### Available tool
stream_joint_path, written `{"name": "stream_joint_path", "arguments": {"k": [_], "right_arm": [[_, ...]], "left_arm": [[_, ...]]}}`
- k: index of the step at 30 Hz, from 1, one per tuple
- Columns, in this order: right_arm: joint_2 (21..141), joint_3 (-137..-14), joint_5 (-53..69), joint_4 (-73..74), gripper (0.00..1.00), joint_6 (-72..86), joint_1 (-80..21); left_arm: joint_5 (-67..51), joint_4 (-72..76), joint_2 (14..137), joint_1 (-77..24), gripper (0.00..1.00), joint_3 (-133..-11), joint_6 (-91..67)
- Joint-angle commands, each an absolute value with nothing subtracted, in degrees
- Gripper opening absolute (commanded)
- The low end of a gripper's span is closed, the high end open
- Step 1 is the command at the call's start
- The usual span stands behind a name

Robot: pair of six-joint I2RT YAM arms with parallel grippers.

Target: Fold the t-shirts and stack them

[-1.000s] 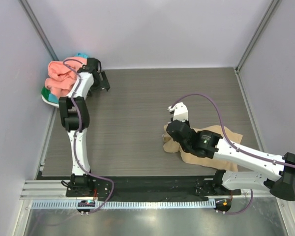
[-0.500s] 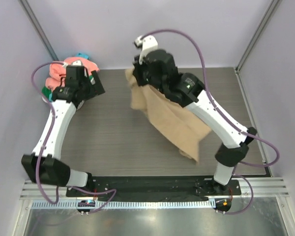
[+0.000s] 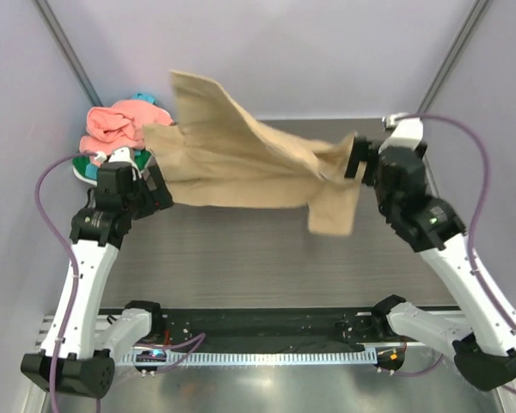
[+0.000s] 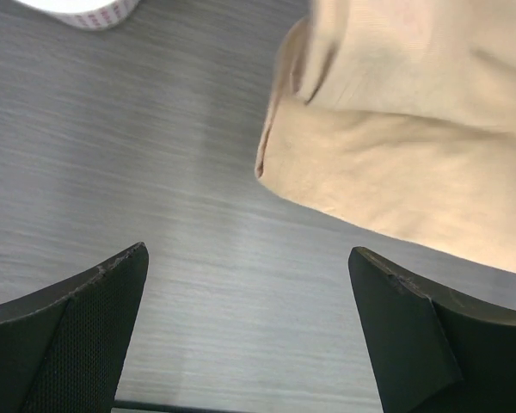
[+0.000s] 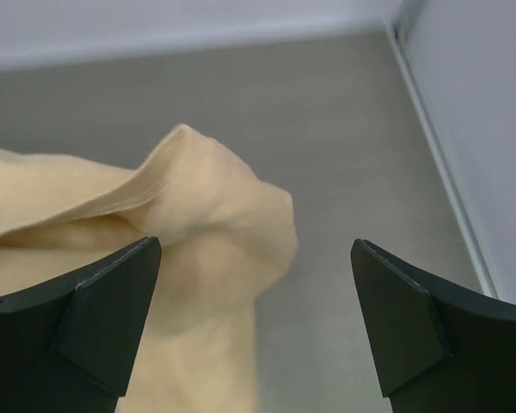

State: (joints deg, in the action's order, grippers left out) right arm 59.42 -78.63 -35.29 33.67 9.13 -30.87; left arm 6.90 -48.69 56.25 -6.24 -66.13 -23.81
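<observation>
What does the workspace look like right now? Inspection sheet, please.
Surface: grey wood-grain table, nothing spilled.
Job's things: tan t-shirt spread in the air between the arms; salmon pink t-shirt bunched on green t-shirt and teal t-shirt, far left corner.
Clutter: white basket edge by that pile.
Grippers: left gripper open; right gripper open; no cloth between the fingers.
Cables: purple cables loop off both arms.
Surroundings: pale walls on three sides.

Tan t-shirt (image 3: pixel 241 163) spread in mid-air, salmon pink t-shirt (image 3: pixel 113 126) crumpled over green t-shirt (image 3: pixel 84 163), far-left corner
</observation>
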Motion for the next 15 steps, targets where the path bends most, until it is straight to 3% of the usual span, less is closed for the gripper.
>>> {"name": "stream_joint_path", "arguments": {"k": [1,4,8,15], "right_arm": [[57.8,-61.7,-32.8,38.5,1.0,19.4,-23.8],[57.0,-55.6,-33.5,42.5,1.0,23.6,-18.5],[51.3,-57.6,-32.0,44.0,1.0,26.1,-17.8],[58.9,-59.9,-7.8,39.2,1.0,26.8,-18.1]], "left_arm": [[2.7,-50.4,52.3,-6.0,1.0,-61.7,-26.4],[0.4,-49.5,49.1,-6.0,1.0,-57.8,-28.0],[0.7,-49.3,47.3,-6.5,1.0,-53.6,-29.8],[0.4,-45.5,51.7,-6.6,1.0,-52.1,-33.1]]}}
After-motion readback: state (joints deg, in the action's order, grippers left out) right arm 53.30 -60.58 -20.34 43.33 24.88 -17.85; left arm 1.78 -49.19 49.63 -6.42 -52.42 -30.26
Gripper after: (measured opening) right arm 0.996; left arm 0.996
